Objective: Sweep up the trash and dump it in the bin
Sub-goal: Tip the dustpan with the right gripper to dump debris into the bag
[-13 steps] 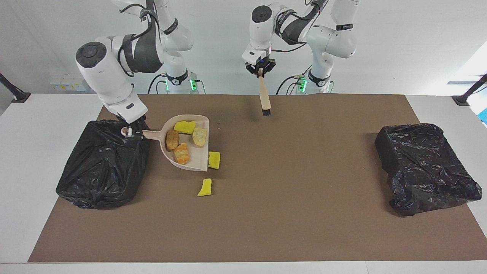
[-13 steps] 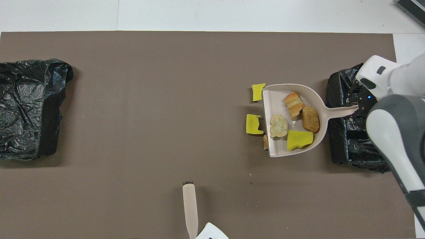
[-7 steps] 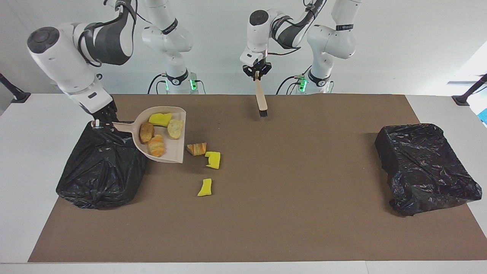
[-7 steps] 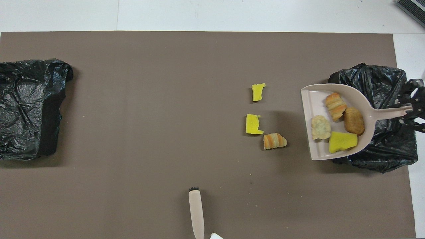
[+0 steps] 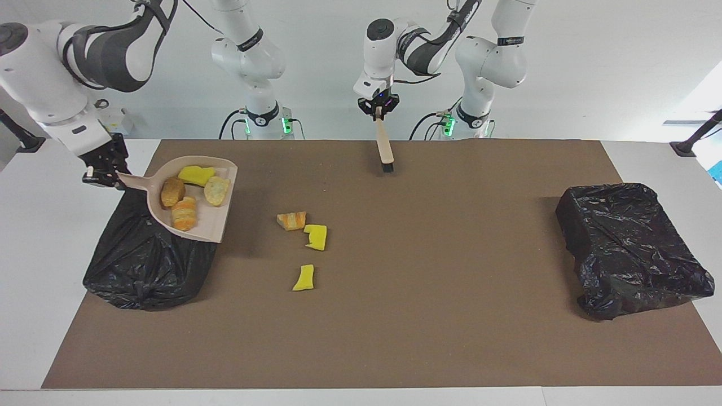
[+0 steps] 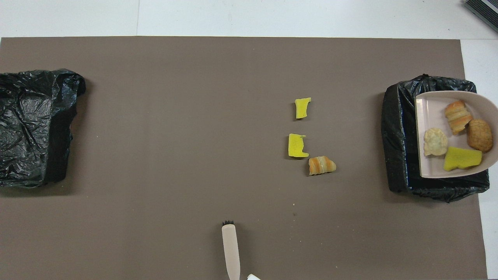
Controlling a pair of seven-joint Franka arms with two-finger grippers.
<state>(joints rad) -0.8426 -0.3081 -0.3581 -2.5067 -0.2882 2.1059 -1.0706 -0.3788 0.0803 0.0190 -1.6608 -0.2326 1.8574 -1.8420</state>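
A white table (image 5: pixel 34 237) fills the scene, its top largely covered by a brown mat (image 5: pixel 428 293) that stops short of the edges, leaving white margins at both ends. The wall (image 5: pixel 609 62) at the robots' side is plain white and evenly lit. A brighter patch (image 5: pixel 699 101) (possibly a window; cannot tell) sits at the left arm's end. Black angled brackets (image 5: pixel 696 135) stand at both table corners. A pale socket strip (image 5: pixel 110 121) lies against the wall.
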